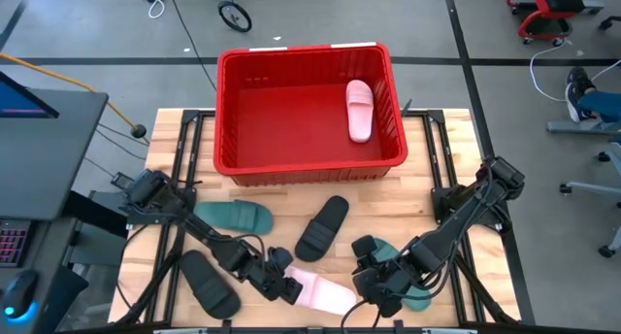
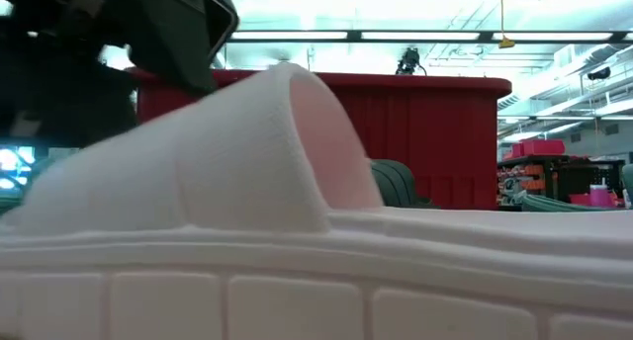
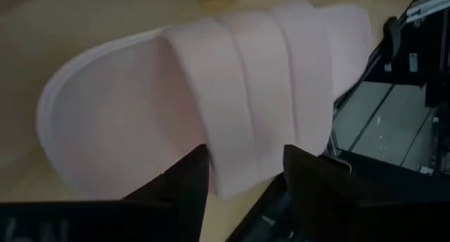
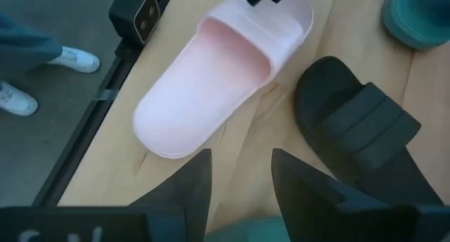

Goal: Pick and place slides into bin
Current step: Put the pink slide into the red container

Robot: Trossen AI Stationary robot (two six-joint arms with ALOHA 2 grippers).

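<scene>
Left wrist view, pale pink slide (image 3: pixel 211 108), ribbed wide strap, left fingers (image 3: pixel 184 193) apart astride it, right fingers (image 4: pixel 190 182) apart

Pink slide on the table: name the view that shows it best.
The right wrist view: most of the pink slide lies in sight, strap and footbed, beside a black slide. The left wrist view shows it close up between the open left gripper. The high view shows it small and part hidden; the low view sees only its side.
</scene>
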